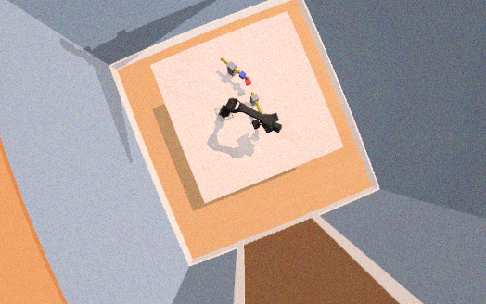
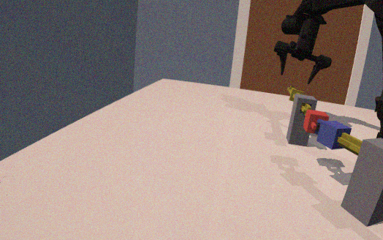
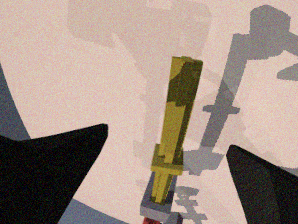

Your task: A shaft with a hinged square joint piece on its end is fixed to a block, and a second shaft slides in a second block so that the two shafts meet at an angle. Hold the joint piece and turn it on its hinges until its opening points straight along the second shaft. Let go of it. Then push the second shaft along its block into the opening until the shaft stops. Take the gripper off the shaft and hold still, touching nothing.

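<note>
My gripper (image 2: pixel 295 79) (image 3: pixel 169 141) is open and empty, above the outer part of the second shaft (image 1: pixel 258 107) (image 3: pixel 175 120). The yellow shaft runs between and below the spread fingertips in the wrist view. It passes through its grey block (image 1: pixel 254 98) (image 2: pixel 297 126). The red joint piece (image 1: pixel 248 82) (image 2: pixel 321 116) stands beyond the shaft's inner end, with a gap between them in the top view. It is hinged to a blue piece (image 1: pixel 242 74) (image 2: pixel 332 135) on the first shaft (image 1: pixel 223 60) (image 2: pixel 350 143). The exact direction of its opening is hard to tell.
The first shaft's grey block (image 1: pixel 231 68) (image 2: pixel 365 179) stands on the pale table top (image 1: pixel 297 130) (image 2: pixel 164 165). The black arm (image 1: pixel 250 111) reaches across from its base beside the second shaft. Its forearm covers part of that shaft in the top view.
</note>
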Robot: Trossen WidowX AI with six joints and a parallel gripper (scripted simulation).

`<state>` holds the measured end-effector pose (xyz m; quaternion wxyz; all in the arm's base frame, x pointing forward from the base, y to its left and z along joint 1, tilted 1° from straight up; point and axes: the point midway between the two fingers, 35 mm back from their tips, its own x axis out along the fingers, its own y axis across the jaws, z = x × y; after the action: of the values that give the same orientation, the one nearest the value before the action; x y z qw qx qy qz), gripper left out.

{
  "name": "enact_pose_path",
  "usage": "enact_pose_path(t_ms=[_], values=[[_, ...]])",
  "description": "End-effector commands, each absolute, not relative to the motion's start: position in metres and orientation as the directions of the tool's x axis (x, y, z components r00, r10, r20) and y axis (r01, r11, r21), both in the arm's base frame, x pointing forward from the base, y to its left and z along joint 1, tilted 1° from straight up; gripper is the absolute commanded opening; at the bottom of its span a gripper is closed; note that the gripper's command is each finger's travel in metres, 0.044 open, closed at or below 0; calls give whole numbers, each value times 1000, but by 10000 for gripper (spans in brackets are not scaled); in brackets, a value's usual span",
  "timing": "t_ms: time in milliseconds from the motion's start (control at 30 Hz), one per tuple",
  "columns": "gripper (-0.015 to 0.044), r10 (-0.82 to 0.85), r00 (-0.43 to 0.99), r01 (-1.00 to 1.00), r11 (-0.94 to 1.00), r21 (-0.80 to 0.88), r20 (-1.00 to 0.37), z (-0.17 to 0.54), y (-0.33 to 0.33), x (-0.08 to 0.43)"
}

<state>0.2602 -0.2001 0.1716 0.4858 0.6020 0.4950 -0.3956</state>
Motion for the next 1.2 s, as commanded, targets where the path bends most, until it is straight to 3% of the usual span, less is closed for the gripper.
enact_pose_path(t_ms=[0, 200, 1067, 1167], values=[[440, 120, 164, 986, -11, 164, -979, 152, -196, 262], [440, -24, 144, 990, 10, 144, -989, 128, -193, 264], [440, -24, 145, 989, 10, 144, -989, 98, -193, 268], [361, -24, 145, 989, 10, 144, -989, 98, -193, 268]])
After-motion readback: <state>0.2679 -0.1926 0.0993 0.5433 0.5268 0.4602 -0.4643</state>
